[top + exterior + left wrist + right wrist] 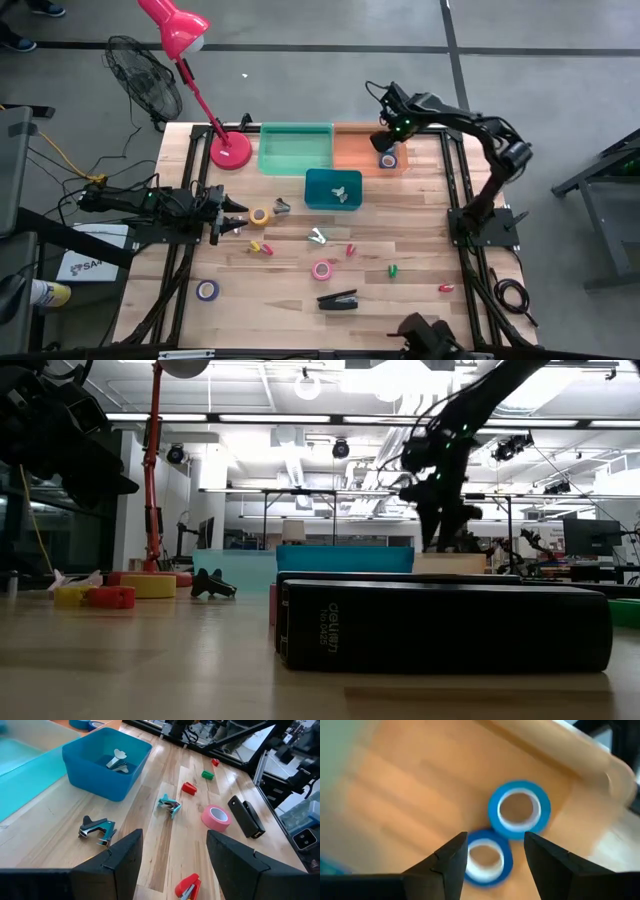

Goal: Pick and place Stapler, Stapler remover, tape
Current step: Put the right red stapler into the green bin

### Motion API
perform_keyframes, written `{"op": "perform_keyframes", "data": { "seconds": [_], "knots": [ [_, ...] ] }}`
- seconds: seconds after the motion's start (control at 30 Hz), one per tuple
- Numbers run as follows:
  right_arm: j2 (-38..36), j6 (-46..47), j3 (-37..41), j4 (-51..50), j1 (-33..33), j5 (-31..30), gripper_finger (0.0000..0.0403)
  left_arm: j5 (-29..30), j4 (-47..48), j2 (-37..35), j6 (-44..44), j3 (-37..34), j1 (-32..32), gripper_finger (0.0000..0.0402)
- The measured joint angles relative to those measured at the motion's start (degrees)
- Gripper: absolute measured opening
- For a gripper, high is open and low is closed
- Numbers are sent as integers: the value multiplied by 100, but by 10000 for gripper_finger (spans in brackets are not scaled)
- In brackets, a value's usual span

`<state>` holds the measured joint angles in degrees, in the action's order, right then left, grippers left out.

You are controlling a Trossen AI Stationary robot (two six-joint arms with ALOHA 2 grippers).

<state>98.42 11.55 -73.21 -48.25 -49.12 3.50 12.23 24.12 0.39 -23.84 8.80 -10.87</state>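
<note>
Blue tape rolls (519,810): two lie touching in the orange tray (356,150), just ahead of the right gripper (495,851), whose spread, empty jaws straddle the nearer roll.
Stapler (338,299): on the wood table (420,230) near its front edge, well apart from both grippers.
Pink tape (216,816): just beside the stapler.
Left gripper (172,851): jaws wide, empty, well above the table's left side, near a dark staple remover (98,830).

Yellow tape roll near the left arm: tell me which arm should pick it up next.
Left. The left claw is open right beside the yellow tape roll, while the right claw is open far off over the orange tray.
</note>
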Motion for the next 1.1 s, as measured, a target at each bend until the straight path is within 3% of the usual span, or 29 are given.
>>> {"op": "perform_keyframes", "data": {
  "seconds": [0.43, 0.8, 0.97, 1.1],
  "knots": [
    [-1804, 844, 0, -2737, 486, -49, 185, 0, 2, 1, -2, -1, -1, 217],
    [-3167, 2524, 0, -3432, 2236, -694, 185, 0, 1, 0, -1, 0, 0, 217],
    [-3369, 3403, 0, -3620, 3057, -634, 182, 0, 2, 1, -2, 1, 0, 217],
    [-3363, 4682, 0, -4159, 3761, -408, 181, 0, 2, -1, -2, -1, -2, 217]
  ]
}}
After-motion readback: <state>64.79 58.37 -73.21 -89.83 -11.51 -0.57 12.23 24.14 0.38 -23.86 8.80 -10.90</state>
